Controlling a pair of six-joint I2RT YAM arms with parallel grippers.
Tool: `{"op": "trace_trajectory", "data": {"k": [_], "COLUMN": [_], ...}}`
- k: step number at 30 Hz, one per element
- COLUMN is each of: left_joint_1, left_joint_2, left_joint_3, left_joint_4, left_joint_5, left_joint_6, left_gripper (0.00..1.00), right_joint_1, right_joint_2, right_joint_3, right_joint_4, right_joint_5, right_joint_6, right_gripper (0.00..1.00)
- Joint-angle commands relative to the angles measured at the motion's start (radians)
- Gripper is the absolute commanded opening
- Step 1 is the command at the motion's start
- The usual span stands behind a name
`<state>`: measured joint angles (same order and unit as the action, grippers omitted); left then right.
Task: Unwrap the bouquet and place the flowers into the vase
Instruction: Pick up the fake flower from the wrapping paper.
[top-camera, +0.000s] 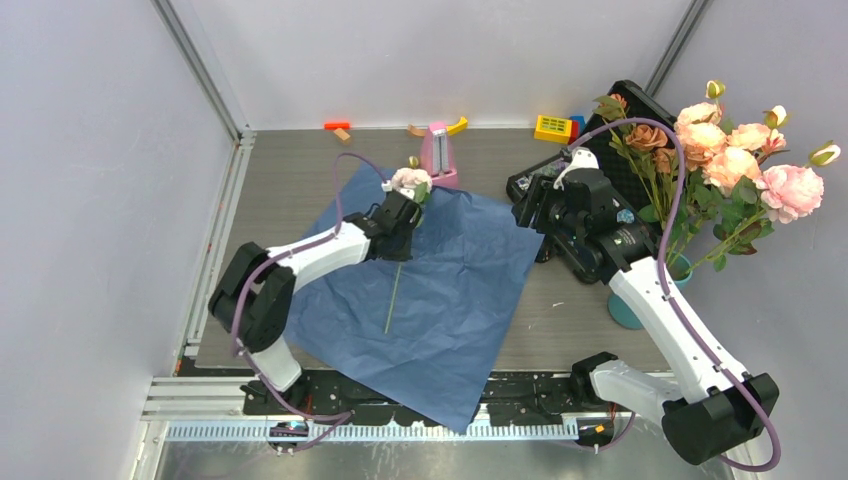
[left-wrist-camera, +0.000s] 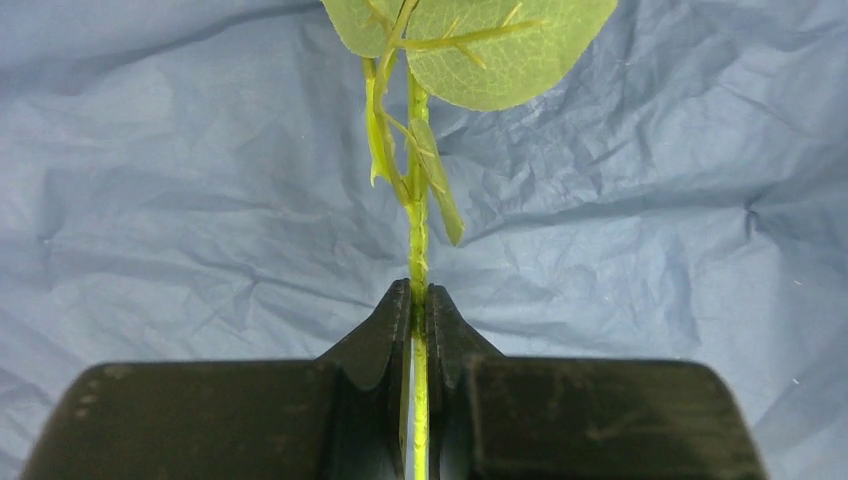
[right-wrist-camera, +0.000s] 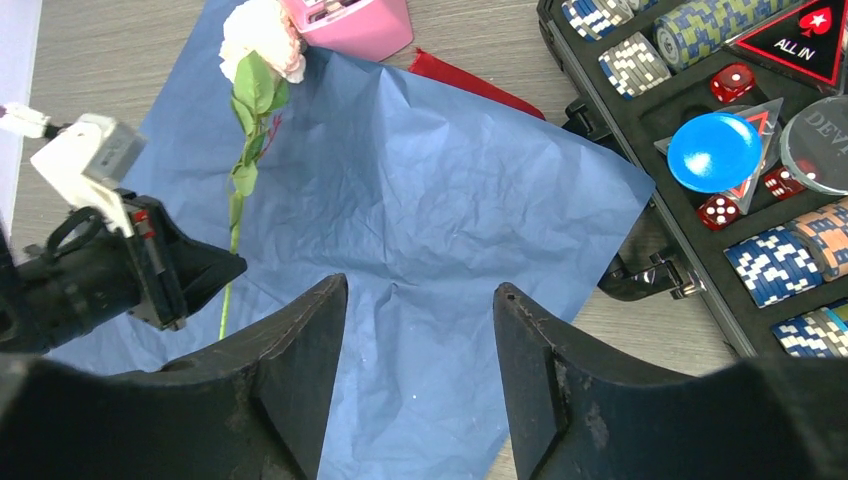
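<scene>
Your left gripper (left-wrist-camera: 418, 300) pinches a rose stem (left-wrist-camera: 416, 235), leaves (left-wrist-camera: 500, 50) just past its tips. Your right gripper (right-wrist-camera: 420, 300) hangs spread, empty.

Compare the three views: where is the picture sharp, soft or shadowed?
Top external: even, soft light, no glare. Left wrist: flower stem and paper creases sharp, left gripper dark and soft-edged. Right wrist: right gripper slightly blurred, poker chips crisp.
</scene>
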<state>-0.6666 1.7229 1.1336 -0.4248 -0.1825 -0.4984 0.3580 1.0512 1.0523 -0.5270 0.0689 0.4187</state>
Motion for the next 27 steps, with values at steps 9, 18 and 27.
{"op": "trace_trajectory", "data": {"k": [9,18,27], "left_joint_1": [-0.004,-0.004,-0.004], "left_joint_2": [-0.386,-0.578,-0.605], "left_joint_3": [-0.163,-0.255,-0.324], "left_joint_4": [0.285,0.540,0.821], "left_joint_5": [0.128,0.417,0.589], "left_joint_6": [-0.017,-0.103,-0.288], "left_gripper": [0.00,0.00,0.00], "right_joint_1": [0.014,0.052,0.151], "right_joint_2": [-0.020,0.014,0.077], "right_joint_3": [0.028,0.017,0.046], "right_joint_4": [0.129,0.375,0.521], "right_joint_5": [-0.239,-0.453,-0.472], "right_joint_6": [0.054,0.257,0.341], "right_gripper": [0.71,0.73,0.77]}}
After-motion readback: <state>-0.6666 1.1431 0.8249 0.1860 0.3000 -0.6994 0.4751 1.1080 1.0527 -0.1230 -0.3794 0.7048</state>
